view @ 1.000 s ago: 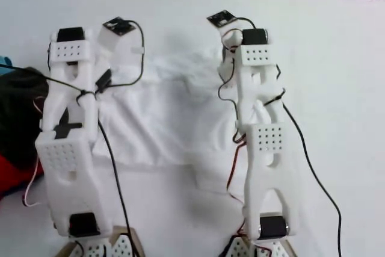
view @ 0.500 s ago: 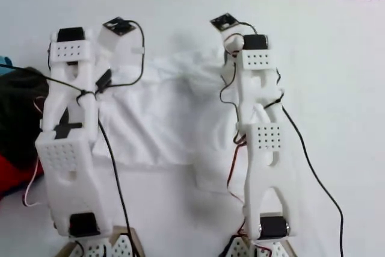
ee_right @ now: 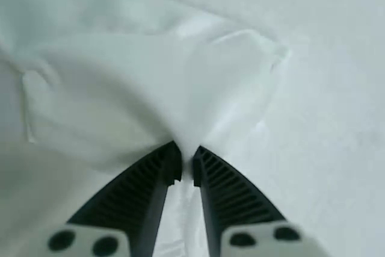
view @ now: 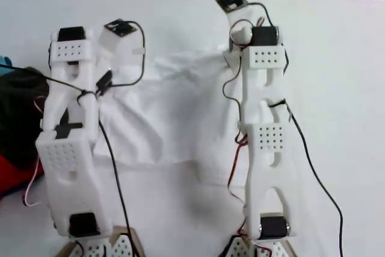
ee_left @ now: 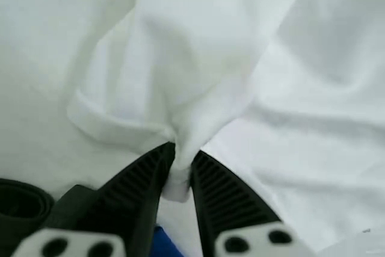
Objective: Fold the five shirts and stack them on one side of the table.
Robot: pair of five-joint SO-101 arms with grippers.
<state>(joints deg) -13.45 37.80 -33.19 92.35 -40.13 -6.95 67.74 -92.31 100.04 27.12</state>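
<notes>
- On the counter [view: 337, 58], between your two arms, the white shirt [view: 162, 118] lies spread out and rumpled. Its far edge is bunched up toward the right arm [view: 264, 136].
- Your left fingers [ee_left: 171, 156] are closed on a fold of the shirt. The cloth rises from between the tips in a pinched ridge, and a hemmed edge curls off to one side.
- Your right fingers [ee_right: 175, 159] are also closed on the shirt, clamping a peaked fold. Beyond the tips a corner of the fabric juts out over the bare counter.
- From above, the left arm [view: 66, 118] runs along the shirt's left edge, with its wrist over the far left corner.
- The right arm lies over the shirt's right part, with its wrist at the bunched far right corner.
- At the counter's left edge, just beside the left arm, a dark garment [view: 18, 112] lies next to a red garment [view: 15, 176]. You cannot tell whether either is folded.
- Black cables [view: 114, 154] trail along both arms and across the shirt's near edge.
</notes>
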